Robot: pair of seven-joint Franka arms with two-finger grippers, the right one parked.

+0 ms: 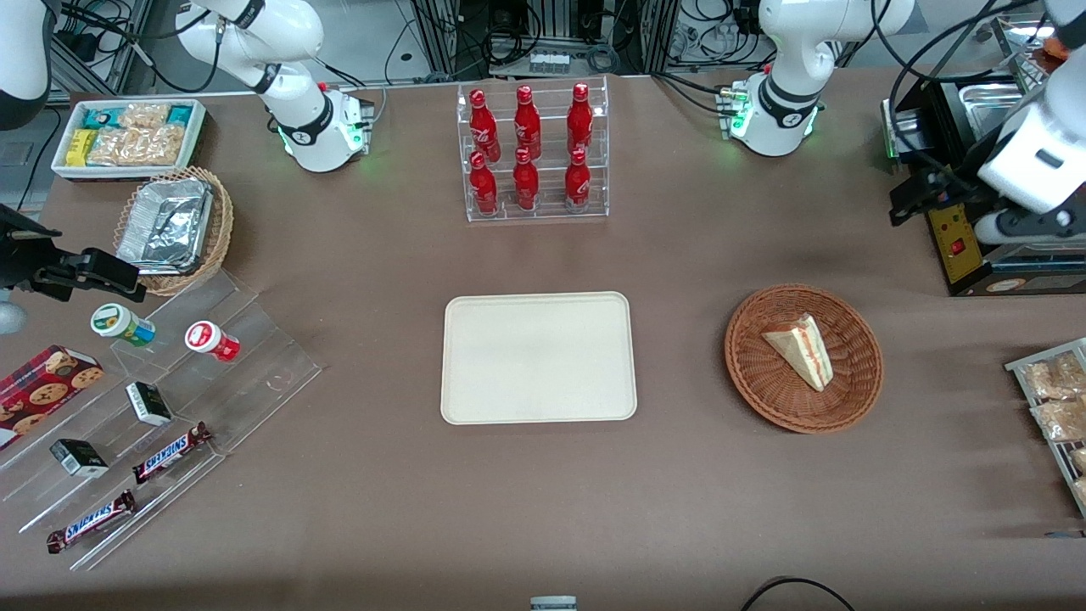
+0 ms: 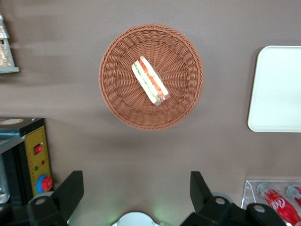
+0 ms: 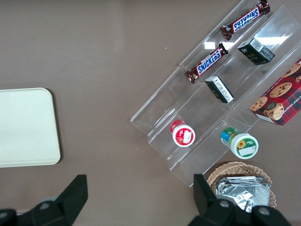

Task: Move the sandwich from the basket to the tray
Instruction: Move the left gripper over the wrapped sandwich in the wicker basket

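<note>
The sandwich [image 1: 802, 348] [image 2: 149, 80], a pale bread wedge with an orange and green stripe, lies in the round reddish-brown basket [image 1: 764, 378] [image 2: 117, 89]. The cream tray [image 1: 538, 356] [image 2: 277, 89] [image 3: 26, 127] sits bare at mid-table, beside the basket toward the parked arm's end. My left gripper [image 1: 912, 204] [image 2: 135, 188] hangs high over the table, farther from the front camera than the basket and apart from it. Its fingers [image 2: 70, 188] stand wide open with only tablecloth between them.
A black machine with a yellow panel [image 1: 959, 246] [image 2: 35, 155] stands close by the gripper. A clear rack of red bottles [image 1: 533, 153] is at the table's back. Snack packets [image 1: 1056, 399] lie at the working arm's end; a stepped acrylic shelf [image 1: 170, 399] at the parked arm's.
</note>
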